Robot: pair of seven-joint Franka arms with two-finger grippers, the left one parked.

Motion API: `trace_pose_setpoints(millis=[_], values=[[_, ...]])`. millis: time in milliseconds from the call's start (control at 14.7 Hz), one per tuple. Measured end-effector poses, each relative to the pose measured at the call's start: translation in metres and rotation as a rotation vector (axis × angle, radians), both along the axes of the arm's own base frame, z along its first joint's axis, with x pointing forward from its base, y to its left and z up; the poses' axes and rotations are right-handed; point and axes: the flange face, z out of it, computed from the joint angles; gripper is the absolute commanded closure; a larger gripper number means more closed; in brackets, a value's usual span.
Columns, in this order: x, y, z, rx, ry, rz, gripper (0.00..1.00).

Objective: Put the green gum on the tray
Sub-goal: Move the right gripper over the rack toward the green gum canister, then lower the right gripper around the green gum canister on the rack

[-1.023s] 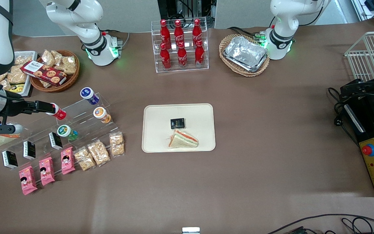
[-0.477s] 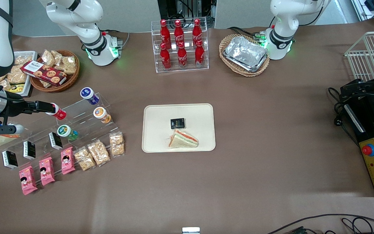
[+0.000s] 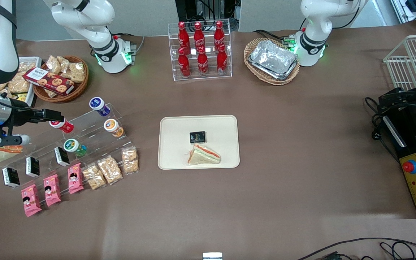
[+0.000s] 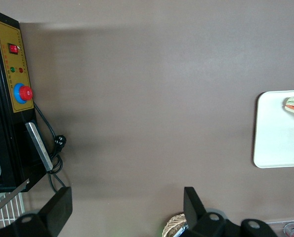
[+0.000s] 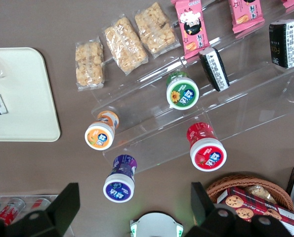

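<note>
Shifting a little farther from the front camera than it was a second ago, the claw (image 3: 40, 126) now hangs above the acrylic step rack (image 3: 85, 135) at the working arm's end of the counter (image 3: 302, 144), its two fingers spread apart and holding nothing — the upper finger reaches over the red-lidded canister (image 3: 62, 125), which before lay even more hidden by it. Nothing else has moved. The green gum (image 3: 73, 147) lies untouched on a lower step of the rack, nearer the front camera than the red one; the wrist view looks straight down on its lid (image 5: 182, 93), between the fingers' spread, with the orange-lidded canister (image 5: 100, 134) and the purple-lidded canister (image 5: 120, 180) on their own steps beside it. Further along, the tray (image 3: 172, 159) sits mid-counter, well apart from the rack, already carrying a small black packet (image 3: 197, 137) and a wrapped sandwich (image 3: 203, 154). My reading: this is a small alignment move before the descent — the grasp has not begun, and the claw must come down on green, not red.
</note>
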Motion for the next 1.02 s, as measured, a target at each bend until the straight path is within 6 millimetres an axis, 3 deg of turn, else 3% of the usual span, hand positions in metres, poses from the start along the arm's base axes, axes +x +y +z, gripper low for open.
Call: trace_pose_setpoints(millis=[477, 1023], values=[[-0.019, 0.001, -0.003, 0.001, -0.023, -0.001, 0.0], [-0.083, 0.022, -0.009, -0.002, -0.105, 0.026, 0.0]])
